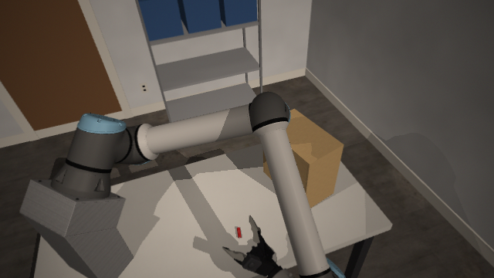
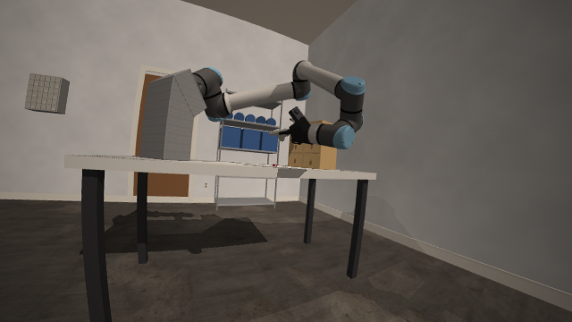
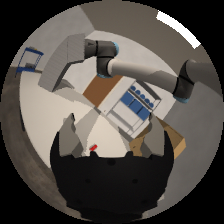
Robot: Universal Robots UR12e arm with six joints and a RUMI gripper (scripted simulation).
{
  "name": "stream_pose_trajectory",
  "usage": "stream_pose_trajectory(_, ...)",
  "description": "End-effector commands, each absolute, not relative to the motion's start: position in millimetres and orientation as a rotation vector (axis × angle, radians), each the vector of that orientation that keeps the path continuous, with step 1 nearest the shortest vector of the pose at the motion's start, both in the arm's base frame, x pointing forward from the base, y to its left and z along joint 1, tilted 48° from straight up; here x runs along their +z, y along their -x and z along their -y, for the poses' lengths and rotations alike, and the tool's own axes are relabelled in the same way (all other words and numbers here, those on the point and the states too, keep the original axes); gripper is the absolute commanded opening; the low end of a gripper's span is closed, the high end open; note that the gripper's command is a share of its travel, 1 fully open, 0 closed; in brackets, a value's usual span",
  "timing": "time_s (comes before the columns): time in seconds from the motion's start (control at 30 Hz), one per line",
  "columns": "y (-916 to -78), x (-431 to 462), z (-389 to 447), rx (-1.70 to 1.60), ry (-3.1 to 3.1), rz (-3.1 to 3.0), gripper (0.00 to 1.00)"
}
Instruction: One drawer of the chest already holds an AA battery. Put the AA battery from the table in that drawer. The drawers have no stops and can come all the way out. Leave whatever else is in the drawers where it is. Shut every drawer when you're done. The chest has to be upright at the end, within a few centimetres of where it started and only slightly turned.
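The battery [image 1: 238,232] [image 2: 274,165] [image 3: 93,147] shows no writing that can be made out, its markings too small to read; it looks like a small red cylinder with paler edging in the top view. It lies on its side on the bench [image 1: 347,228] [image 2: 214,168] [image 3: 42,112], apart from the wooden chest [image 1: 326,170] [image 2: 327,157] [image 3: 178,146]; the jaws [image 1: 238,235] [image 2: 278,134] stand wide apart above the bench.

Your pale tabletop [image 1: 340,228] [image 2: 214,167] [image 3: 37,115] carries the wooden chest [image 1: 326,166] [image 2: 327,156] [image 3: 178,146]; well apart from that chest, you have the red battery [image 1: 238,232] [image 2: 274,165] [image 3: 93,147] lying directly on it.
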State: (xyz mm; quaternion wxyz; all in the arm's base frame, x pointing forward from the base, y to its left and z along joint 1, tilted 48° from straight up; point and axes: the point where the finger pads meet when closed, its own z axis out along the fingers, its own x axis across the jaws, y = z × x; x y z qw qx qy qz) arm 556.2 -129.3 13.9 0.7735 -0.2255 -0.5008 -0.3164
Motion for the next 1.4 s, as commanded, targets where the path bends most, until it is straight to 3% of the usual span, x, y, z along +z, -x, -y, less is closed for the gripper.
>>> stream_pose_trajectory(0.0, -556, 14, 130, -0.686, 0.489, 1.085, 1.00)
stream_pose_trajectory(1.37, -546, 59, 135, -0.585, 0.773, 1.155, 1.00)
